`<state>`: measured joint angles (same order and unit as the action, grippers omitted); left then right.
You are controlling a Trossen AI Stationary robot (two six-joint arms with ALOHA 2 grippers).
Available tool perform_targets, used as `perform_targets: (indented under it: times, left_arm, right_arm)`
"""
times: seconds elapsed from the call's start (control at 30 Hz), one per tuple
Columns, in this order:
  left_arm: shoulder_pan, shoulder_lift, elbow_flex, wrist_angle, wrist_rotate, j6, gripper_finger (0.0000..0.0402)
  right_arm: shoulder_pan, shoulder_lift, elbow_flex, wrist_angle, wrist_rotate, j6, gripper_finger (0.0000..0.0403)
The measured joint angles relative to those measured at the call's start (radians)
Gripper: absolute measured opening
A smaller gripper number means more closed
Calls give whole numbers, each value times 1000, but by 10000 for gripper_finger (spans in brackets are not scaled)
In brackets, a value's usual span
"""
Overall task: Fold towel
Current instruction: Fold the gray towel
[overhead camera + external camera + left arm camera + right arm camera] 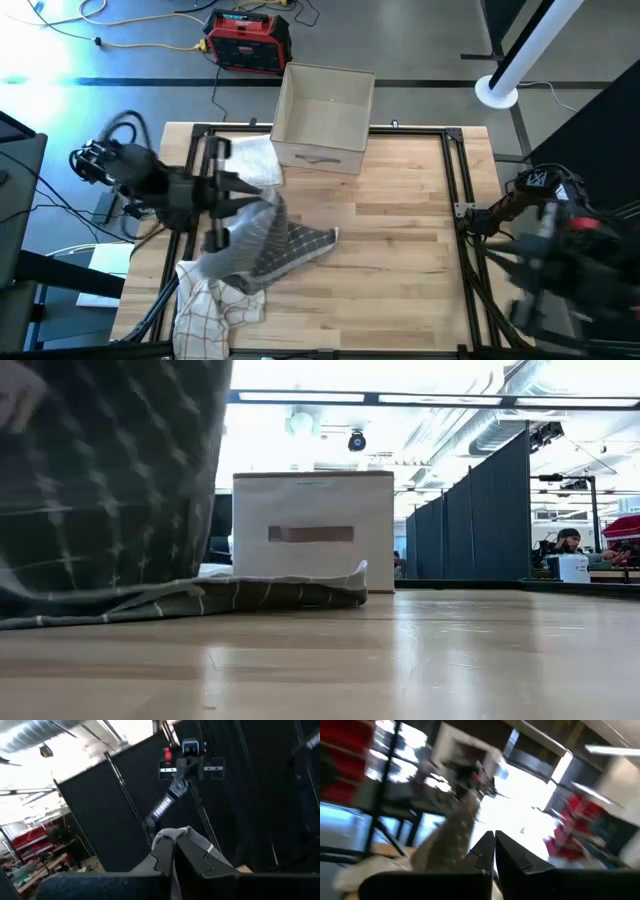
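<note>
The table (400, 260) carries a box (322, 118); before it the grey towel (262, 240) hangs limp from the left tool (252, 205), clamped on a bunched fold. Soft, light, prone to sag: better taken by corners. The right tool (494, 851), well clear, is pressed together.

robotics lab / workshop space: wooden table (400, 260) in a black metal frame, dark partition curtains (480, 520), exposed ceiling ducts (470, 430) w/ strip lights, red equipment case (247, 40) & yellow cable (140, 44) on bare floor, person at a bench (570, 542) far back.
</note>
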<state>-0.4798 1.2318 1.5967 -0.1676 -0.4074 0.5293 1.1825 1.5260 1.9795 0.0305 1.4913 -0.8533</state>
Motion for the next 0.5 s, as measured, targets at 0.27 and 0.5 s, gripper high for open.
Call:
perform_targets:
  times: [0.27, 0.5]
  left_arm:
    - [64, -7, 0, -31, 11, 15, 0]
    - [88, -43, 0, -141, 67, -47, 0]
  right_arm:
    - [-128, -118, -248, -417, -78, 677, 0]
    - [-279, -243, -572, -834, -379, 1410, 0]
